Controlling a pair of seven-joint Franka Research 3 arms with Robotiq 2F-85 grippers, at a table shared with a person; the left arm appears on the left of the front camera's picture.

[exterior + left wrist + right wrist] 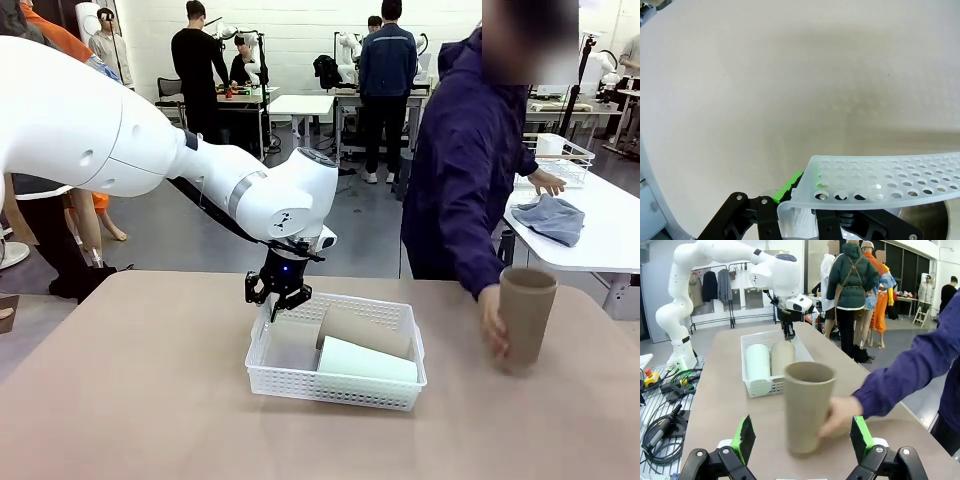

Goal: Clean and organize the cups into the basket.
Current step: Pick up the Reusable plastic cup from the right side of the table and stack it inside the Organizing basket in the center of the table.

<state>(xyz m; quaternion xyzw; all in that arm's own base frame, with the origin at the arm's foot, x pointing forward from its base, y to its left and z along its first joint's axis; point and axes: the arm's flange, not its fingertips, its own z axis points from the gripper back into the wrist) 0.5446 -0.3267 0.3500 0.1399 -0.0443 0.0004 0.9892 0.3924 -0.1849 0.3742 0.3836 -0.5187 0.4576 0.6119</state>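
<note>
Though the broad beige table (120, 400) carries it flat, the shallow white lattice-walled plastic basket (330, 392) looks light and bendy, and the left gripper (281, 302) is clamped on its far-left rim. Inside lie a pale mint tapered tumbler (365, 361) and a tan tumbler (362, 330). Another tan-brown tumbler (526, 315), probably light, stiff and matte, stands upright in a person's hand (492, 325), best taken mid-body by the right gripper (802, 437), whose jaws are wide apart.

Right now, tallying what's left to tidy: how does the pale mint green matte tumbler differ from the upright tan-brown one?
The pale mint green tumbler lies on its side; the upright tan-brown tumbler stands mouth up. The mint one is inside the white lattice plastic basket; the tan one is held outside it. A person's hand is on the tan one only. Both are tapered and handleless.
</note>
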